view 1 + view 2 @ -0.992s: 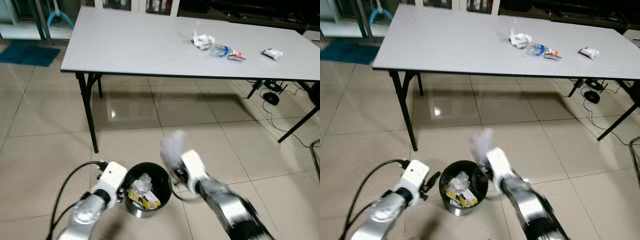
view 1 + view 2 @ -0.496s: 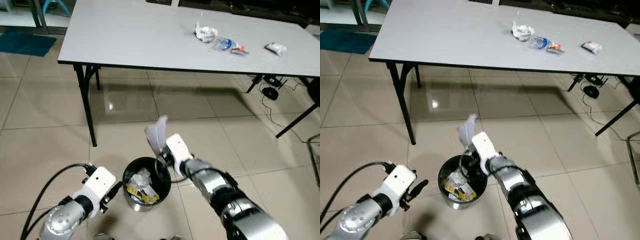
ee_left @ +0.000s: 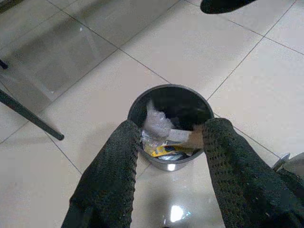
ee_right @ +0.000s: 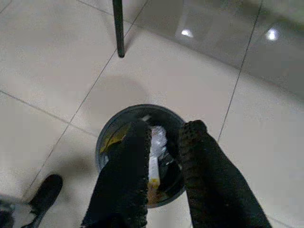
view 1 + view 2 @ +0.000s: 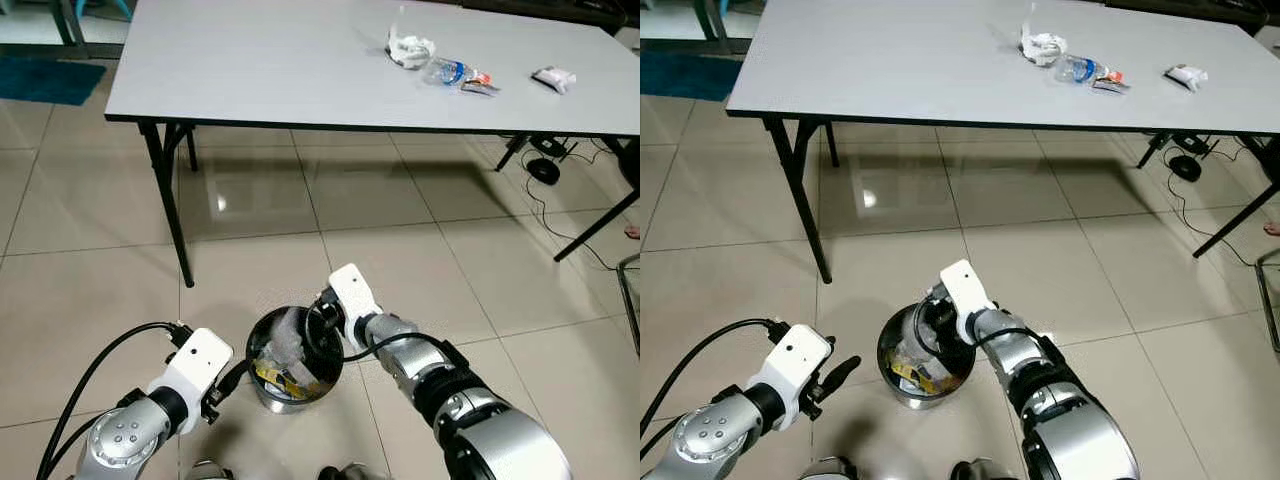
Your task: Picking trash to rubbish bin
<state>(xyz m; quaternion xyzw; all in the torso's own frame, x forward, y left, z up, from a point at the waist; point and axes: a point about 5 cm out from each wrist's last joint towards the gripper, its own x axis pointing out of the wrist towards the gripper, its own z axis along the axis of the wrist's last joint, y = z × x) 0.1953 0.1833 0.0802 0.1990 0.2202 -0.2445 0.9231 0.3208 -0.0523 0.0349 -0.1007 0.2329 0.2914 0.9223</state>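
The right gripper (image 4: pixel 164 135) hangs over the round black rubbish bin (image 5: pixel 262 335), fingers narrowly parted, empty; crumpled white trash (image 3: pixel 156 124) lies inside; the left gripper (image 3: pixel 164 137) waits beside, spread wide.

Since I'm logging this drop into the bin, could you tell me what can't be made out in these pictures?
- Right gripper: over the rubbish bin; the eye views hide its fingers behind the wrist.
- Bin contents: a heap hides what lies underneath.
- Table trash: crumpled paper, bottle, wrapper; labels too small to read.
- Left gripper: beside the bin.
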